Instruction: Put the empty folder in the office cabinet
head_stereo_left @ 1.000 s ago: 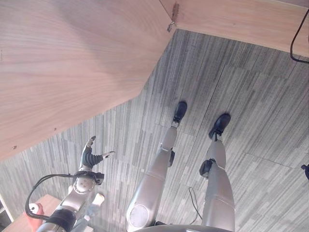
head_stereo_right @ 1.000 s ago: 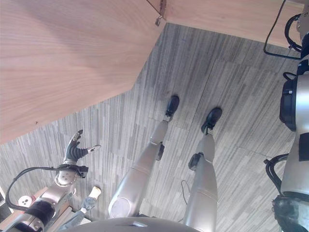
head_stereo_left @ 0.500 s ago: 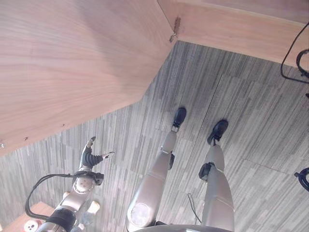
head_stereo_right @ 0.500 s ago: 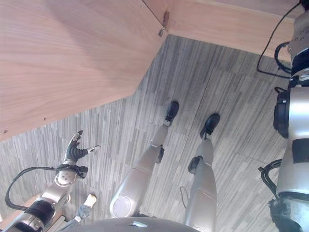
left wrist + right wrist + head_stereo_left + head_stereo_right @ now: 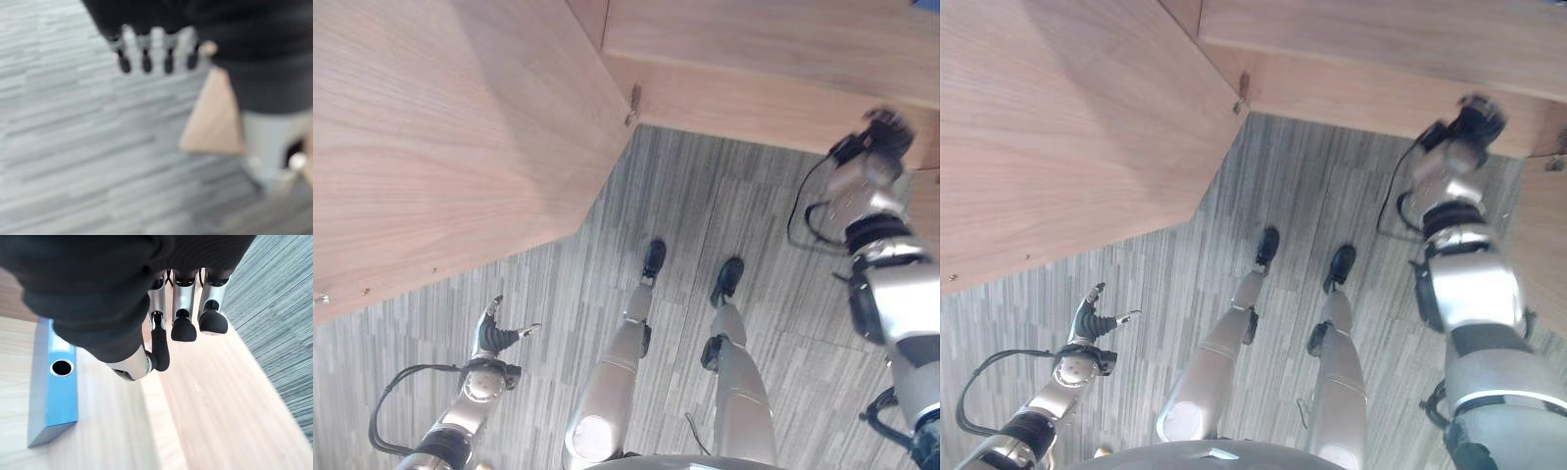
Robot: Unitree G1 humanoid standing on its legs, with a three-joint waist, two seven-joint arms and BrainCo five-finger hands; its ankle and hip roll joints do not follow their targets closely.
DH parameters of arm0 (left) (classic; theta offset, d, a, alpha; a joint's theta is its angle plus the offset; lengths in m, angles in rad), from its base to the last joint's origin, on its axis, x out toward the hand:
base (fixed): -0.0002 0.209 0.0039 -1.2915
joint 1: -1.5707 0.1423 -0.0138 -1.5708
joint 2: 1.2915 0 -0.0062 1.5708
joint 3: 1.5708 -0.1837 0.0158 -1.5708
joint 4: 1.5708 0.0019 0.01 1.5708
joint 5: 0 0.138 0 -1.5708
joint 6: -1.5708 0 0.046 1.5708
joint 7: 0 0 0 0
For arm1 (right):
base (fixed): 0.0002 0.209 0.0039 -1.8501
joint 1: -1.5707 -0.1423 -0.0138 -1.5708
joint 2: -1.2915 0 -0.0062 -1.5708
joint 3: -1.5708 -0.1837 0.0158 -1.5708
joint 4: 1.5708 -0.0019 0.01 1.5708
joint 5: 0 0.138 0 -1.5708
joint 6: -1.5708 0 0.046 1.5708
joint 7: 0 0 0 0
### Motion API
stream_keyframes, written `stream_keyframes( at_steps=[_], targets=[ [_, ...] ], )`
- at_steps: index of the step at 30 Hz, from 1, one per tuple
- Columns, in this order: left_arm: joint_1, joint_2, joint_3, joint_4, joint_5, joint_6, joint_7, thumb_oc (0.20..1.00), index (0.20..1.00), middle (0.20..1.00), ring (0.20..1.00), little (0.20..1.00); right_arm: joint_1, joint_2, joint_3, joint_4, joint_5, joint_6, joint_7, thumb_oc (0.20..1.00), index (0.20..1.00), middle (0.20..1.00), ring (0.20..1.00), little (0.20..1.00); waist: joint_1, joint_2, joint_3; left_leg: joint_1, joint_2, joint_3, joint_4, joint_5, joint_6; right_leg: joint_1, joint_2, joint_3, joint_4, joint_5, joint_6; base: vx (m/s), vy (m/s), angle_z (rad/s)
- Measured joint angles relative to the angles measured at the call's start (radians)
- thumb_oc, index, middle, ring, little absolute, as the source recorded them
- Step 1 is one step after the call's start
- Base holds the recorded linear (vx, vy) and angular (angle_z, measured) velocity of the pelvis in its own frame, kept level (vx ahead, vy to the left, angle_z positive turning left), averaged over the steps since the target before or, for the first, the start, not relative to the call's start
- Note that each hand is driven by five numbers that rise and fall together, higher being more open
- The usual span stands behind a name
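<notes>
- Grey striped carpet [image 5: 744,196] fills the middle of the left eye view, with a large wooden cabinet door [image 5: 440,147] swung out over the upper left of the frame and the wooden cabinet [image 5: 764,69] across the top. The left hand [image 5: 493,333] hangs low at the lower left, fingers straight and spread, holding nothing. The right hand [image 5: 886,127] is raised at the upper right against the cabinet front, blurred, so its fingers are hard to make out there.
- Right eye view: same scene. The left hand [image 5: 1089,315] again sits at the lower left, and the right hand [image 5: 1474,116] is a dark smear at the upper right, against the cabinet's wood.
- Left wrist view: blurred. Straight fingers [image 5: 156,46] point down from the dark cover at the top, released over the carpet; a tan wooden corner [image 5: 212,122] lies at centre right.
- Right wrist view: the blue folder [image 5: 51,391] lies at the lower left of the frame on a pale wooden cabinet shelf [image 5: 117,431], spine hole showing. The curled fingers [image 5: 183,328] hang at upper centre, apart from the folder and clasping nothing.
</notes>
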Motion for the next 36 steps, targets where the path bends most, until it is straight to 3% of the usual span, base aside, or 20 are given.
stream_keyframes(
  at_steps=[2,4,6,7,11,12,16,18,20,26,30,36],
  targets=[
    [0.009,-0.007,0.004,0.007,0.020,0.001,0.001,1.000,1.000,1.000,1.000,1.000,0.086,0.044,-0.016,-0.001,0.001,0.003,0.002,0.200,0.200,0.200,0.200,0.200,-0.020,-0.011,-0.006,0.039,0.002,0.005,-0.010,-0.009,0.000,0.032,0.001,0.008,-0.003,-0.011,0.005,0.02,0.023,-0.08],
    [0.016,-0.022,0.034,0.033,0.035,0.008,0.007,1.000,1.000,1.000,1.000,1.000,0.270,0.106,-0.031,-0.125,-0.008,-0.016,0.025,0.200,0.200,0.200,0.200,0.200,-0.046,-0.033,-0.023,0.067,0.004,0.010,-0.011,-0.020,0.010,0.060,0.003,0.009,-0.004,-0.022,-0.003,0.01,0.018,0.00],
    [0.016,-0.022,0.034,0.033,0.035,0.008,0.007,1.000,1.000,1.000,1.000,1.000,0.270,0.106,-0.031,-0.125,-0.008,-0.016,0.025,0.200,0.200,0.200,0.200,0.200,-0.046,-0.033,-0.023,0.067,0.004,0.010,-0.011,-0.020,0.010,0.060,0.003,0.009,-0.004,-0.022,-0.003,0.00,0.009,-0.03],
    [0.019,-0.025,0.035,0.047,0.037,0.017,0.008,1.000,1.000,1.000,1.000,1.000,0.419,0.162,-0.033,-0.137,-0.008,-0.016,0.032,0.200,0.200,0.200,0.200,0.200,-0.071,-0.056,-0.037,0.077,0.005,0.018,-0.012,-0.024,0.015,0.070,0.003,0.012,-0.005,-0.024,-0.006,0.01,0.019,-0.06],
    [0.019,-0.030,0.036,0.050,0.038,0.019,0.008,1.000,1.000,1.000,1.000,1.000,0.493,0.183,-0.052,-0.132,-0.007,-0.014,0.032,0.200,0.200,0.200,0.200,0.200,-0.088,-0.056,-0.038,0.084,0.004,0.023,-0.012,-0.023,0.014,0.076,0.002,0.015,-0.007,-0.021,-0.004,0.02,0.037,-0.05],
    [0.013,-0.059,0.064,0.060,0.059,0.025,0.012,1.000,1.000,1.000,1.000,1.000,0.587,0.221,-0.079,-0.128,-0.020,-0.037,0.052,0.200,0.200,0.200,0.200,0.200,-0.093,-0.053,-0.039,0.105,0.004,0.029,-0.013,-0.027,0.011,0.094,0.002,0.018,-0.012,-0.020,-0.004,0.12,0.050,-0.04],
    [0.014,-0.122,0.092,0.133,0.096,0.039,0.021,1.000,1.000,1.000,1.000,1.000,0.831,0.323,-0.103,-0.061,-0.046,0.006,0.073,0.200,0.200,0.200,0.200,0.200,-0.106,-0.047,-0.062,0.279,0.006,0.043,-0.034,-0.069,0.014,0.289,-0.001,0.001,-0.060,-0.036,-0.005,0.11,0.076,0.04],
    [0.043,-0.139,0.096,0.196,0.097,0.044,0.026,1.000,1.000,1.000,1.000,1.000,0.893,0.326,-0.052,-0.051,-0.050,0.029,0.075,0.200,0.200,0.200,0.200,0.200,-0.126,-0.061,-0.137,0.314,0.005,0.051,-0.033,-0.090,0.021,0.326,0.000,0.014,-0.077,-0.046,0.003,0.11,0.073,-0.11],
    [0.050,-0.150,0.097,0.245,0.108,0.056,0.027,1.000,1.000,1.000,1.000,1.000,0.906,0.320,-0.054,-0.054,-0.098,0.029,0.094,0.200,0.200,0.200,0.200,0.200,-0.153,-0.065,-0.172,0.352,0.006,0.056,-0.033,-0.096,0.023,0.361,0.000,0.015,-0.077,-0.049,-0.001,0.09,0.063,-0.09],
    [0.053,-0.184,0.103,0.278,0.118,0.074,0.030,1.000,1.000,1.000,1.000,1.000,0.887,0.305,-0.055,-0.053,-0.163,0.037,0.123,0.200,0.200,0.200,0.200,0.200,-0.169,-0.062,-0.187,0.442,0.008,0.062,-0.035,-0.115,0.028,0.446,0.003,0.019,-0.077,-0.063,-0.003,0.07,0.060,-0.03],
    [0.088,-0.196,0.102,0.298,0.145,0.079,0.033,1.000,1.000,1.000,1.000,1.000,0.911,0.309,-0.060,-0.021,-0.195,0.057,0.131,0.200,0.200,0.200,0.200,0.200,-0.176,-0.073,-0.248,0.502,0.008,0.076,-0.043,-0.137,0.037,0.500,0.003,0.030,-0.078,-0.081,-0.001,0.03,0.041,-0.08],
    [0.092,-0.220,0.114,0.345,0.154,0.097,0.042,1.000,1.000,1.000,1.000,1.000,0.956,0.313,-0.073,-0.022,-0.204,0.071,0.131,0.200,0.200,0.200,0.200,0.200,-0.203,-0.090,-0.291,0.585,0.008,0.088,-0.043,-0.154,0.044,0.576,0.004,0.043,-0.078,-0.095,0.000,0.02,0.021,-0.06]
  ],
)
